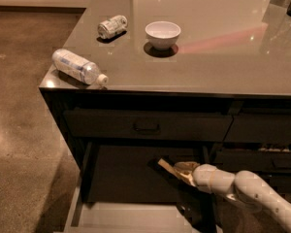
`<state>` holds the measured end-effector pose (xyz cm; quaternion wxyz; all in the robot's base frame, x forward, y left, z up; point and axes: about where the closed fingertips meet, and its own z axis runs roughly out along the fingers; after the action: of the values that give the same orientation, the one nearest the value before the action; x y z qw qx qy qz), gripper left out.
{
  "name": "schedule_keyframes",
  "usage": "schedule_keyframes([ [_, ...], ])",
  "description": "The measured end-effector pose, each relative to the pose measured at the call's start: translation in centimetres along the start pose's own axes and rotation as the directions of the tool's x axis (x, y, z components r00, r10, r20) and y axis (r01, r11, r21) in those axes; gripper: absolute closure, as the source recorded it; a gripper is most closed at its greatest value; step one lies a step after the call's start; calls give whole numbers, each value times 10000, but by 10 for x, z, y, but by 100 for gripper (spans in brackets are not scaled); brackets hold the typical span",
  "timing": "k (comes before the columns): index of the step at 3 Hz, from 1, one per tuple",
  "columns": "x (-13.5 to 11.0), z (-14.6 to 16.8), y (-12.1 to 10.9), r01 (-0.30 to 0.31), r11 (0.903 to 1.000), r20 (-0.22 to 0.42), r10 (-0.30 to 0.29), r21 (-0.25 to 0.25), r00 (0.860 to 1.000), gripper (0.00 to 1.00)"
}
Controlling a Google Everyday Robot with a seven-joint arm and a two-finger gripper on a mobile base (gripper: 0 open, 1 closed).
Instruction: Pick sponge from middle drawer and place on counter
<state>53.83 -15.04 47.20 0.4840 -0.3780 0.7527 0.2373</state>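
Note:
The middle drawer [128, 216] is pulled open below the counter, with a dark floor and a pale front rim. My gripper [180, 172], on a white arm coming in from the lower right, is over the drawer's right part. It is shut on the sponge [165, 165], which shows as a thin tan strip sticking out to the left, tilted and held a little above the drawer floor. The glossy grey-brown counter [213, 57] lies above.
On the counter stand a white bowl [163, 33], a crushed can [112, 26] and a plastic bottle [78, 67] lying at the left front corner. A closed dark drawer front with a black handle [146, 126] is above the open drawer. Narrower drawers [262, 159] are at the right.

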Motion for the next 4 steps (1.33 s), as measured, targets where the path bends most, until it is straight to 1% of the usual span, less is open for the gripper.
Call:
schedule_keyframes([
  [1,-39,-37,19,812,9964,1072,-783,-229,9911,100],
  [2,-78,-79,38,1813,9832,1909,-1737,-230,9661,100],
  [3,-110,-116,56,2693,9630,1834,-2649,9,9467,100],
  [4,-152,-158,60,3576,9322,1362,-3620,567,9222,100],
])
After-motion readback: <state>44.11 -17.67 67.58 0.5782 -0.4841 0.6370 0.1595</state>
